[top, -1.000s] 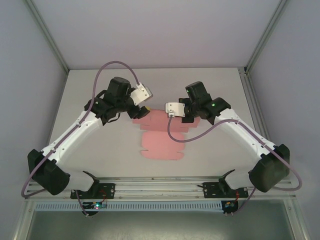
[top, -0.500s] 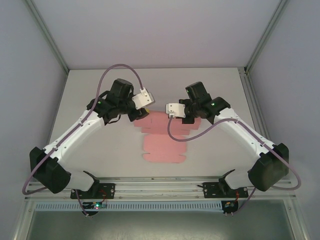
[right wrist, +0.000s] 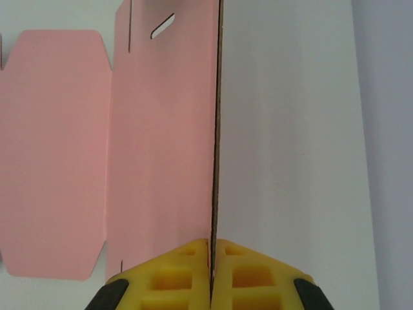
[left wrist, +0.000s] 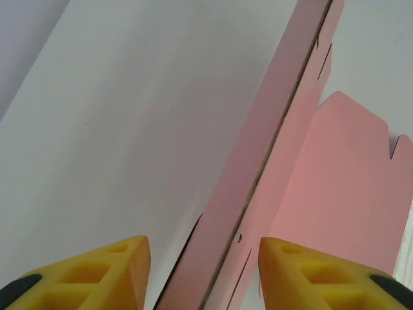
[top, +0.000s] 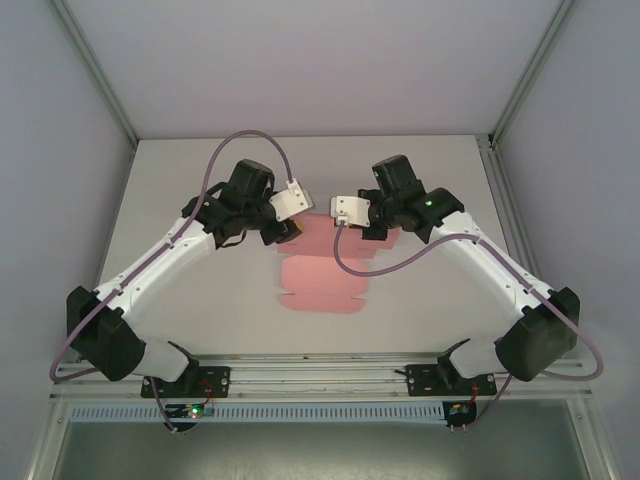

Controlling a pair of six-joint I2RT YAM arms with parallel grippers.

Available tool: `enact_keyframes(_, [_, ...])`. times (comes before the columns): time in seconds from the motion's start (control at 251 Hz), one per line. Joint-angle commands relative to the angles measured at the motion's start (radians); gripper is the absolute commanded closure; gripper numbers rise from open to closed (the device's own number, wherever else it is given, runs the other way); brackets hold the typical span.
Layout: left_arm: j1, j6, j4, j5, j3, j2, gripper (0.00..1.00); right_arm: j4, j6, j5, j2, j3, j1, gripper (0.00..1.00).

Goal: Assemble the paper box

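The paper box [top: 320,285] is a flat pink die-cut sheet held up above the table between both arms. In the right wrist view my right gripper [right wrist: 211,274] is shut on the edge of the sheet [right wrist: 161,129], which runs straight up from the yellow fingertips as a thin raised line. In the left wrist view my left gripper [left wrist: 203,274] is open, with its yellow fingers [left wrist: 97,274] standing on either side of a raised pink panel [left wrist: 258,161] and not touching it. From above, the left gripper [top: 288,232] is at the sheet's far left corner and the right gripper [top: 368,228] at its far right.
The white table [top: 200,300] is bounded by grey walls with metal frame posts at the back corners. A metal rail [top: 320,368] carrying both arm bases runs along the near edge. Purple cables loop over each wrist.
My left arm has swung right, to the sheet's far left corner, and its jaws have narrowed. The right gripper lifted its edge slightly farther back, and the sheet shifted with it.
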Motion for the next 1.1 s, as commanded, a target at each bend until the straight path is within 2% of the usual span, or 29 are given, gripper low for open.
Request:
enact_keyframes(0.0, [-0.017, -0.002, -0.025, -0.004, 0.028, 0.013, 0.53, -0.025, 0.008, -0.034, 0.014, 0.018, -0.005, 1.0])
enact_keyframes(0.16, [-0.021, -0.01, 0.021, -0.026, 0.013, -0.006, 0.51, -0.028, 0.013, -0.005, 0.023, 0.016, -0.004, 1.0])
enact_keyframes(0.259, [-0.021, -0.017, 0.033, -0.036, 0.01, -0.013, 0.56, -0.032, 0.022, -0.005, 0.029, 0.021, -0.007, 1.0])
enact_keyframes(0.371, [-0.02, -0.023, 0.044, -0.026, 0.011, -0.011, 0.66, -0.034, 0.023, -0.011, 0.039, 0.022, -0.007, 1.0])
enact_keyframes(0.447, [-0.021, -0.025, 0.046, -0.023, 0.015, -0.006, 0.81, -0.032, 0.034, 0.001, 0.049, 0.027, -0.005, 1.0])
enact_keyframes(0.527, [-0.024, -0.049, 0.058, -0.032, 0.024, 0.004, 1.0, -0.029, 0.051, 0.01, 0.057, 0.034, -0.005, 1.0])
enact_keyframes(0.702, [-0.044, -0.108, 0.106, -0.07, 0.025, 0.018, 1.0, 0.056, 0.151, 0.07, 0.058, 0.019, -0.003, 1.0])
enact_keyframes(0.774, [-0.06, -0.158, 0.155, -0.149, 0.028, 0.028, 1.0, 0.089, 0.192, 0.093, 0.059, 0.01, 0.003, 1.0])
enact_keyframes(0.906, [-0.097, -0.301, 0.226, -0.336, 0.061, 0.077, 1.0, 0.203, 0.351, 0.224, 0.051, -0.012, 0.032, 1.0])
enact_keyframes(1.097, [-0.188, -0.58, 0.323, -0.59, 0.147, 0.202, 1.0, 0.335, 0.656, 0.268, 0.042, -0.041, 0.121, 1.0])
